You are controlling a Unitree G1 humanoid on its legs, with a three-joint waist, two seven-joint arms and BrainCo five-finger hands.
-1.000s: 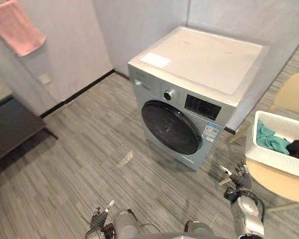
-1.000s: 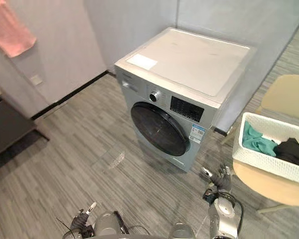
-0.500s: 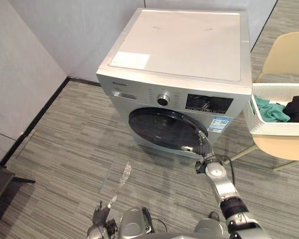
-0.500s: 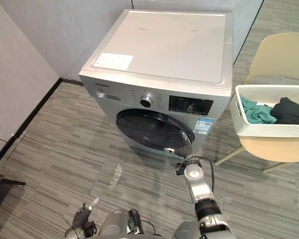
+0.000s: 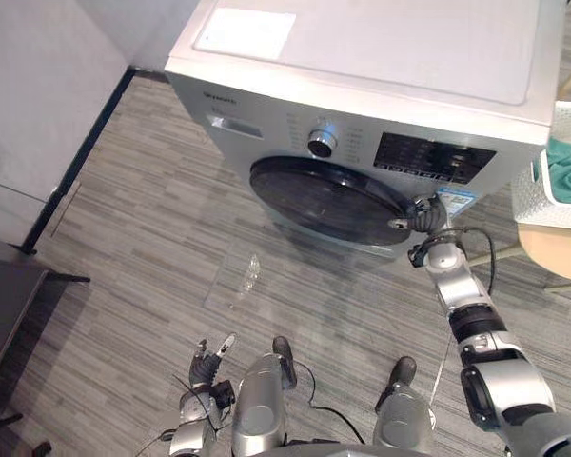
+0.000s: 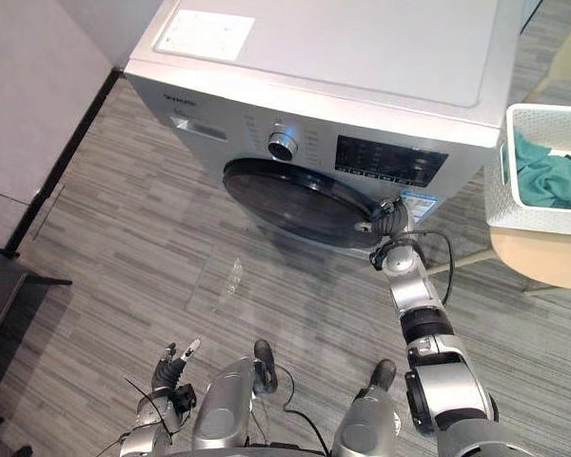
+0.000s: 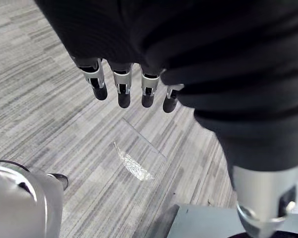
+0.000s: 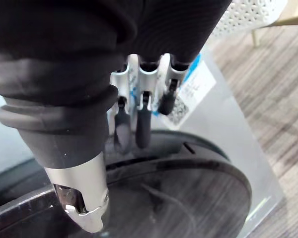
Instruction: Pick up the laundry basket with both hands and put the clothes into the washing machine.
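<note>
Washing machine [image 5: 381, 67], silver with a white top, stands on the grey plank floor [image 5: 143, 238]. Its dark round door [image 5: 328, 200] faces the robot. To the machine's right, a beige chair [image 6: 542, 262] carries the white laundry basket [image 6: 538, 219] on its seat, with a teal garment [image 6: 547, 176] lying inside; neither hand touches the basket. The right arm is stretched forward. The right hand [image 5: 426, 214] meets the door's right edge, its fingers [image 8: 143, 129] nearly straight, their tips on the rim, and it grips nothing. The left hand [image 5: 205, 357] hangs low over the floor, fingers [image 7: 123, 91] relaxed and apart, holding nothing.
</note>
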